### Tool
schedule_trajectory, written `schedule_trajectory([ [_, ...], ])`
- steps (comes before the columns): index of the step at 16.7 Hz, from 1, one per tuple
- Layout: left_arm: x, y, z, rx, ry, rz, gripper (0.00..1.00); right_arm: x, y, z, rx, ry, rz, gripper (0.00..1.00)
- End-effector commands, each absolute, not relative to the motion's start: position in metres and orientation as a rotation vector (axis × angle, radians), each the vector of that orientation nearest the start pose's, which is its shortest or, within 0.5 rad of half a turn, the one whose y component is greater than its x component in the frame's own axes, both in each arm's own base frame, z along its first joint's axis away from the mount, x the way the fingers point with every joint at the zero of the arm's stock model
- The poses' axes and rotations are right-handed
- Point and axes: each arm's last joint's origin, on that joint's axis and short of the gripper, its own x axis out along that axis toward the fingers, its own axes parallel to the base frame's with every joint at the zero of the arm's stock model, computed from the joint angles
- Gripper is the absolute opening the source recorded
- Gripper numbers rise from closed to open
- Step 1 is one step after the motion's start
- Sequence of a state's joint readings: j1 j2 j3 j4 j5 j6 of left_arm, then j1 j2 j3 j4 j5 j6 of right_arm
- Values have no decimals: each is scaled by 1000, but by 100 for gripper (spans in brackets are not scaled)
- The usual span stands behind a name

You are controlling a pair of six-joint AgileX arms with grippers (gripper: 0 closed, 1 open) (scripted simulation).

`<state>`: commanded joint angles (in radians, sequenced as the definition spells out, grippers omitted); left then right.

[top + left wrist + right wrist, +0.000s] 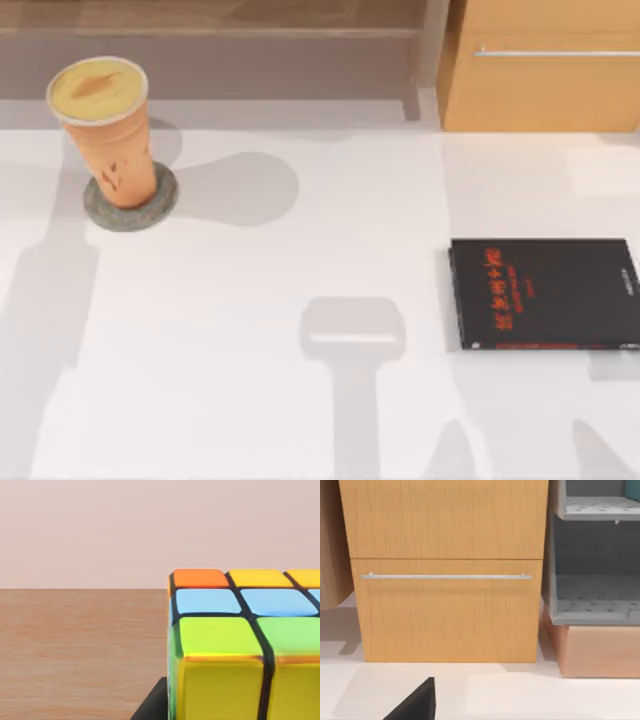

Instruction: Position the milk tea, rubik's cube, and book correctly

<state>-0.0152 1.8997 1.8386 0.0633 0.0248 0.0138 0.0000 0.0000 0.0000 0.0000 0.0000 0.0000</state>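
The milk tea (pixel 103 130), a tall orange-tan cup with a creamy yellow top, stands upright on a flat grey round disc (pixel 131 200) at the table's far left. The rubik's cube (pixel 240 645) sits very close in the left wrist view, showing yellow, green, light-blue and orange stickers, with a wooden surface and a pale wall behind it. One dark finger (pixel 152 705) of my left gripper shows right beside the cube. A dark finger (pixel 415 705) of my right gripper points toward the wooden cabinet. A teal-blue corner (pixel 634 489) lies on the grey shelf's upper level; it is not the black book on the table.
A thin black book with red lettering (pixel 545 293) lies flat at the table's right. A wooden drawer cabinet (pixel 445 570) with a metal handle (pixel 445 576) stands at the back right, beside a grey two-level shelf (pixel 595 615). Arm shadows fall across the table.
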Motion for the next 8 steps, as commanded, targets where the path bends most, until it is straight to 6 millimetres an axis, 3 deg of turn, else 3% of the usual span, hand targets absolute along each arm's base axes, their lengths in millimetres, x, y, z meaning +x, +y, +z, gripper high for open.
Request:
schedule_trajectory([
  [7,458,-1,395,-1,-2,-19,98,106,-1,160,0,0,0,100],
  [8,458,-1,395,-1,-2,-19,100,106,-1,160,0,0,0,100],
])
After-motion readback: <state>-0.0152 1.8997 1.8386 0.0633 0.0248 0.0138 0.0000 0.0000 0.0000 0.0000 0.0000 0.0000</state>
